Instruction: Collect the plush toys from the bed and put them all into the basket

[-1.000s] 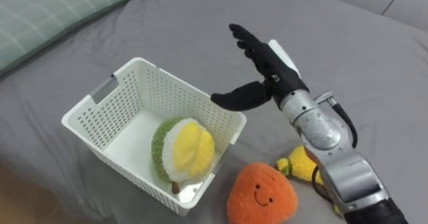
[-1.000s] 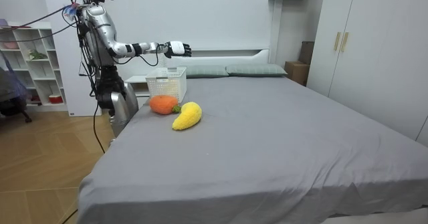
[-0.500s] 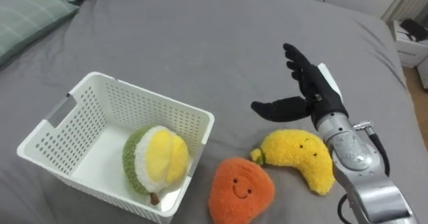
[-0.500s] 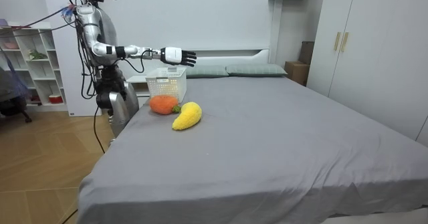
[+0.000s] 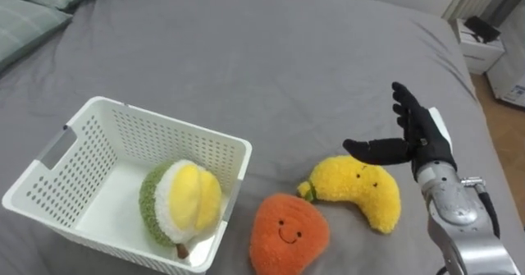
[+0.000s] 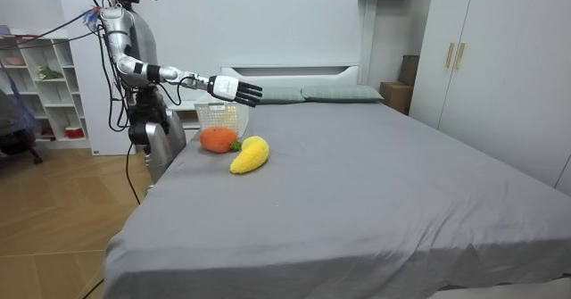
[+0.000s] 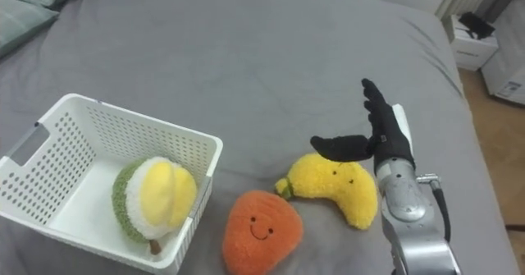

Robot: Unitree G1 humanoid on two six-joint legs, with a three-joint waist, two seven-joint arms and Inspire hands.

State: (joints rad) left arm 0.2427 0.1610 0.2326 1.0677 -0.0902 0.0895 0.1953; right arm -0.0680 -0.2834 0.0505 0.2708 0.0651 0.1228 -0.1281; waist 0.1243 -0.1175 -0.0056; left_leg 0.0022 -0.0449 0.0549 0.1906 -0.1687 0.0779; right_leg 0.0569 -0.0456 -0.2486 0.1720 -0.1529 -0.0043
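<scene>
- White basket (image 5: pixel 156 139) on the bed (image 5: pixel 246 53) held a durian plush (image 5: pixel 182 209).
- Right hand (image 5: pixel 422 137) hovered over the banana (image 5: pixel 361 194), fingers straight and spread, holding nothing.

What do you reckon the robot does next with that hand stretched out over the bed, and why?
Probably lower the right hand onto the yellow banana toy and close on it. The hand hangs open just above it, holding nothing; that toy lies on the bed, while the white basket already holds a green toy.
</scene>
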